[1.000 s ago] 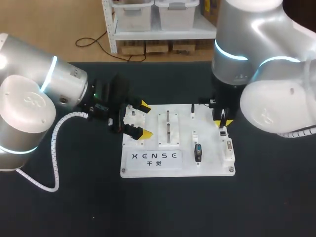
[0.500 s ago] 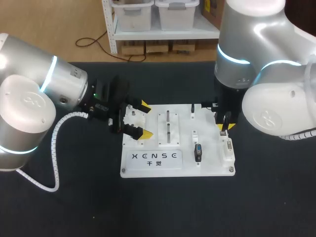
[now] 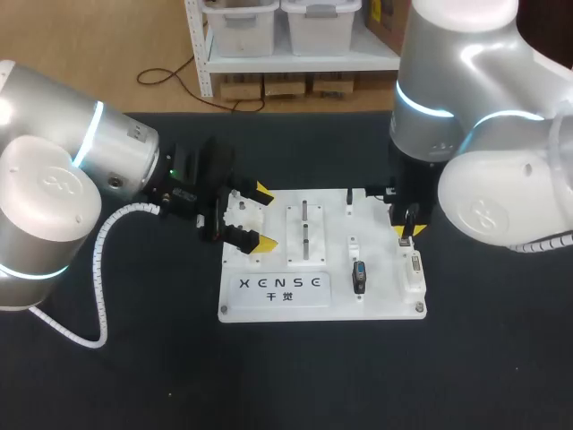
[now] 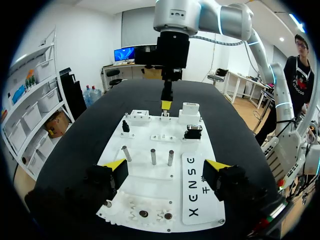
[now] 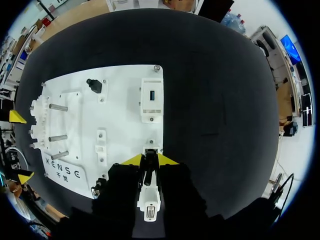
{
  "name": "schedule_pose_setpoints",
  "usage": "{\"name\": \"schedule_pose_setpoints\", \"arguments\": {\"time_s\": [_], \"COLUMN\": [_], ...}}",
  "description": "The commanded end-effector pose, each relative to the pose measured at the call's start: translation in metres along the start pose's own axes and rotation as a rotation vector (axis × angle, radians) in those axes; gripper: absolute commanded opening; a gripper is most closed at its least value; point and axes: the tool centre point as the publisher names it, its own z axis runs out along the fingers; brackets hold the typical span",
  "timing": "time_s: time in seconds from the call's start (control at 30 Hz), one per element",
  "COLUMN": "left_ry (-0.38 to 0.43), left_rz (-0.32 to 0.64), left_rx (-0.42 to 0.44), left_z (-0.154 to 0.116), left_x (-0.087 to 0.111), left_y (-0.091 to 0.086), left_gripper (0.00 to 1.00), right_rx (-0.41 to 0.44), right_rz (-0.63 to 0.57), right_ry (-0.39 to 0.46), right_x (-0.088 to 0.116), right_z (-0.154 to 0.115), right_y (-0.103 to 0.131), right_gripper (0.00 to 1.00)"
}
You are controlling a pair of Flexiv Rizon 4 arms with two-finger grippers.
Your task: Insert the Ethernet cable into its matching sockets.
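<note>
Head view: over the last second our right arm, coming in from the upper right of the frame, shifted slightly toward the right edge. For the last half of that second it has held still. Its pincer hangs over the upper right part of the white fixture board, clenched on the Ethernet plug. Our left arm has not moved. Its pincer is released, with the 2 yellow tips wide apart at the board's left edge, in the middle left of the frame.

We judge the shift to be a small alignment correction and the pause to be the moment before pressing. The insertion looks close, but the plug's tip is hidden, so we cannot tell whether it is seated.

The plug stands upright, with its long axis running along the right pincer's fingers and its mating end pointing down at the board. In the right wrist view the small white socket block sits just ahead of the fingertips, in line with that axis. The plug's tail end faces back toward the wrist. A larger block with a blue port lies farther ahead.
</note>
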Motion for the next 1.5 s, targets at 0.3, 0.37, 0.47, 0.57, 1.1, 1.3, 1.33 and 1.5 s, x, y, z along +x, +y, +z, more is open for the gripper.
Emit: {"name": "schedule_pose_setpoints", "arguments": {"time_s": [0.3, 0.37, 0.47, 0.57, 1.1, 1.3, 1.33, 1.5], "left_ry": [-0.001, -0.001, -0.001, -0.001, -0.001, -0.001, -0.001, -0.001], "left_rz": [0.001, 0.001, 0.001, 0.001, 0.001, 0.001, 0.001, 0.001], "left_rx": [0.0, 0.0, 0.0, 0.0, 0.0, 0.0, 0.0, 0.0], "left_z": [0.001, 0.001, 0.001, 0.001, 0.001, 0.001, 0.001, 0.001], "left_x": [0.001, 0.001, 0.001, 0.001, 0.001, 0.001, 0.001, 0.001], "left_y": [0.001, 0.001, 0.001, 0.001, 0.001, 0.001, 0.001, 0.001], "left_gripper": [1.0, 1.0, 1.0, 1.0, 1.0, 1.0, 1.0, 1.0], "right_rx": [-0.004, -0.004, -0.005, -0.004, 0.005, 0.011, 0.012, 0.015], "right_rz": [-0.005, -0.007, -0.01, -0.014, -0.015, -0.009, -0.009, -0.012], "right_ry": [0.004, 0.005, 0.007, 0.012, 0.044, 0.057, 0.058, 0.056], "right_x": [-0.003, -0.004, -0.004, -0.004, -0.001, 0.0, 0.0, 0.0], "right_z": [0.003, 0.004, 0.005, 0.007, 0.024, 0.027, 0.027, 0.026], "right_y": [-0.001, -0.001, 0.0, 0.0, -0.002, -0.005, -0.005, -0.006], "right_gripper": [0.0, 0.0, 0.0, 0.0, 0.0, 0.0, 0.0, 0.0]}}
